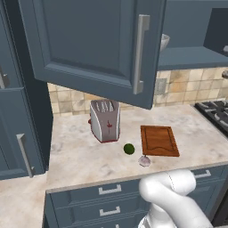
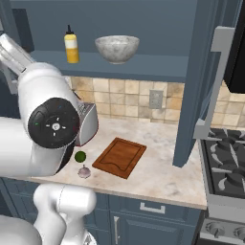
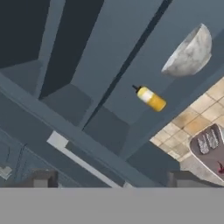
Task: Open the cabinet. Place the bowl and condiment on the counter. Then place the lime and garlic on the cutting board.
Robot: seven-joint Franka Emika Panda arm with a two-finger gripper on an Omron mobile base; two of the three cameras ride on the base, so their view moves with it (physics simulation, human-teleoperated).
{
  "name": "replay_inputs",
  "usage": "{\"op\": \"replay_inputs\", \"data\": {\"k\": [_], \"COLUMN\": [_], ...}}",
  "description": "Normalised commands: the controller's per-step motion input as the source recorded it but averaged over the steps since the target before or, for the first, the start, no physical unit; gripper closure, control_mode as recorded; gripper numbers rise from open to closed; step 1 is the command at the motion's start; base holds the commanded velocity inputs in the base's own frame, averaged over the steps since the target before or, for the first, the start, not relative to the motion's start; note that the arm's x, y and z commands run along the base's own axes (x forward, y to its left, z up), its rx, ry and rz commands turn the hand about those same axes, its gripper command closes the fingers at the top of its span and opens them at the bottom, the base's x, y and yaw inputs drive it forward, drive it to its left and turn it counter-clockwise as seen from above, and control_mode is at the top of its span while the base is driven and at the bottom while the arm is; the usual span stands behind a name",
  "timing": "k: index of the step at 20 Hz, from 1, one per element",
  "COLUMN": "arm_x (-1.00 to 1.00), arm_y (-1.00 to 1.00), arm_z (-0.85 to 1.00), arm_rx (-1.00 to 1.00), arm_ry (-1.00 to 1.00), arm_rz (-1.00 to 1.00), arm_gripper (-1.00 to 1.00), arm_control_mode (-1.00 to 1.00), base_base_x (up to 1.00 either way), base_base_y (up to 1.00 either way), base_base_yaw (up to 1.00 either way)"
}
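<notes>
We judged the cabinet [image 2: 201, 81] opened; the end effector [image 3: 113, 181] stood released, and must next reach the shelved bowl [image 2: 117, 48].

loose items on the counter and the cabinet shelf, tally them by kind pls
Fruit: 1, the lime
Garlic bulbs: 1, the garlic
Boards: 1, the cutting board
Appliances: 1, the toaster
Bowls: 1, the bowl
Bottles: 1, the condiment
Total: 6
</notes>
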Motion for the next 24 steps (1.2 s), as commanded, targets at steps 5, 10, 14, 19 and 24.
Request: {"op": "replay_inputs", "data": {"k": [5,10,14,19,24], "arm_x": [1.00,1.00,0.82,0.14,-0.57], "arm_y": [0.16,0.77,0.99,1.00,1.00], "arm_z": [-0.59,-0.38,0.08,0.15,-0.18], "arm_rx": [0.35,0.12,0.00,-0.24,-0.09], "arm_ry": [0.21,0.19,0.30,0.27,0.19], "arm_rz": [0.47,0.37,0.36,0.39,0.40], "arm_gripper": [-1.00,-1.00,-1.00,-1.00,-1.00], "arm_control_mode": [-1.00,-1.00,-1.00,-1.00,-1.00], "base_base_x": [0.00,0.00,0.00,0.00,0.00], "base_base_y": [0.00,0.00,0.00,0.00,0.00], "base_base_yaw": [0.00,0.00,0.00,0.00,0.00]}}
